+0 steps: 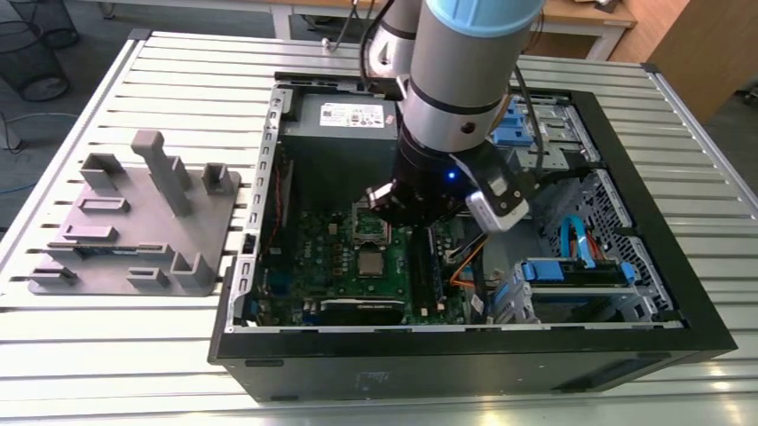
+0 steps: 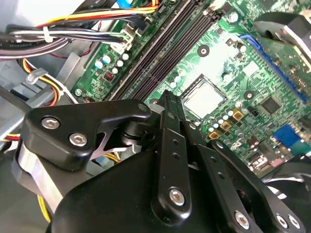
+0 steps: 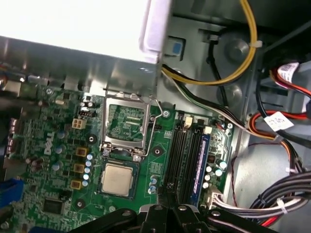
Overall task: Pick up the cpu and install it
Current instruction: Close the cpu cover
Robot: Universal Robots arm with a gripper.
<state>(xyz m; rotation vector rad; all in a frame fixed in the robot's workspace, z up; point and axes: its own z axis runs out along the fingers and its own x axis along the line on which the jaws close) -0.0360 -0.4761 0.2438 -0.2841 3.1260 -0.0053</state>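
The cpu (image 1: 371, 263) (image 2: 204, 97) (image 3: 117, 178) is a small silver-grey square lying flat in its socket on the green motherboard (image 1: 319, 257). Beside it the metal socket bracket (image 3: 125, 124) stands hinged open, its lever (image 3: 154, 127) released. In the exterior view my gripper (image 1: 399, 213) hangs inside the open computer case, just above the board, a little toward the exterior view's right and back of the cpu. In both wrist views my black fingers (image 2: 167, 104) (image 3: 165, 209) are together with nothing between them, over the memory slots (image 3: 187, 155) next to the cpu.
The black computer case (image 1: 474, 355) lies open on a slatted metal table. A grey plastic fixture (image 1: 130, 222) sits at the exterior view's left. Cable bundles (image 3: 272, 199), blue drive bays (image 1: 574, 275) and the power supply (image 1: 337, 120) crowd around the board.
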